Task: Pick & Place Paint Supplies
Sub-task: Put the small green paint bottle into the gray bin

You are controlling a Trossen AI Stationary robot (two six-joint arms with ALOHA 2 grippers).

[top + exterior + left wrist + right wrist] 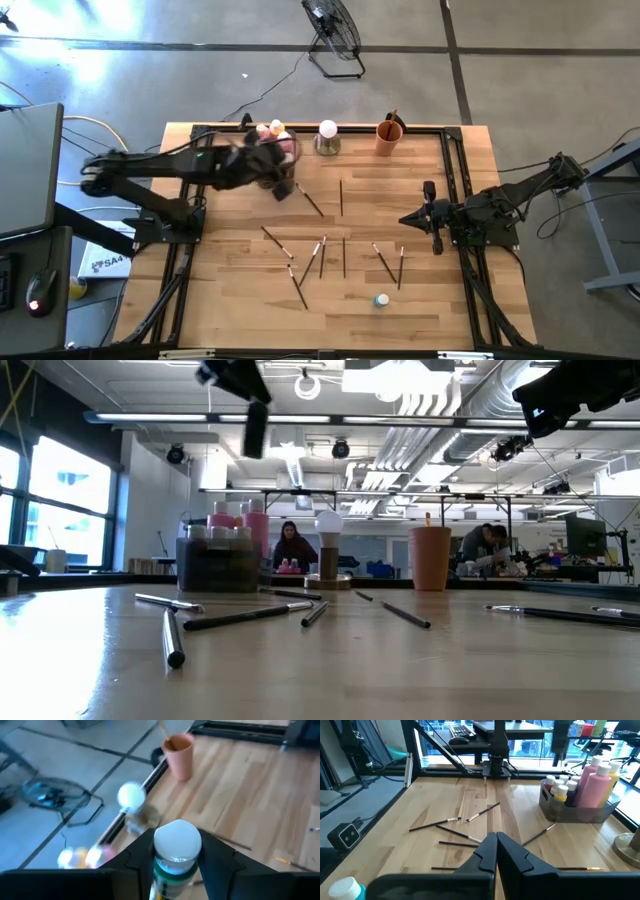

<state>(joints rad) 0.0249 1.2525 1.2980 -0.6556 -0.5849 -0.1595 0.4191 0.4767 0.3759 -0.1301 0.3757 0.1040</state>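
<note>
My left gripper (177, 851) is shut on a tiny white-capped paint bottle with a green label (176, 845). In the high view it (275, 180) hovers beside the grey tray (283, 150), which holds pink and yellow bottles (597, 780) and small capped ones. Several thin dark paintbrushes (320, 255) lie flat and scattered on the wooden table (455, 822). Another tiny white-capped bottle (382, 300) stands near the table's near edge (345, 887). My right gripper (496, 842) is shut and empty; it waits at the table's right side (408, 218). My left gripper pinches the tiny bottle by its body just under the white cap (172, 867), one finger (140, 852) on each side. The cap (177, 837) sticks out past the fingertips. The bottle is lifted clear of the table.
A white ball on a metal base (327, 135) and an orange cup (389, 135) stand at the far edge, right of the tray. A black frame rail (450, 200) runs around the table. People sit in the room behind (290, 545). A fan (335, 35) stands on the floor.
</note>
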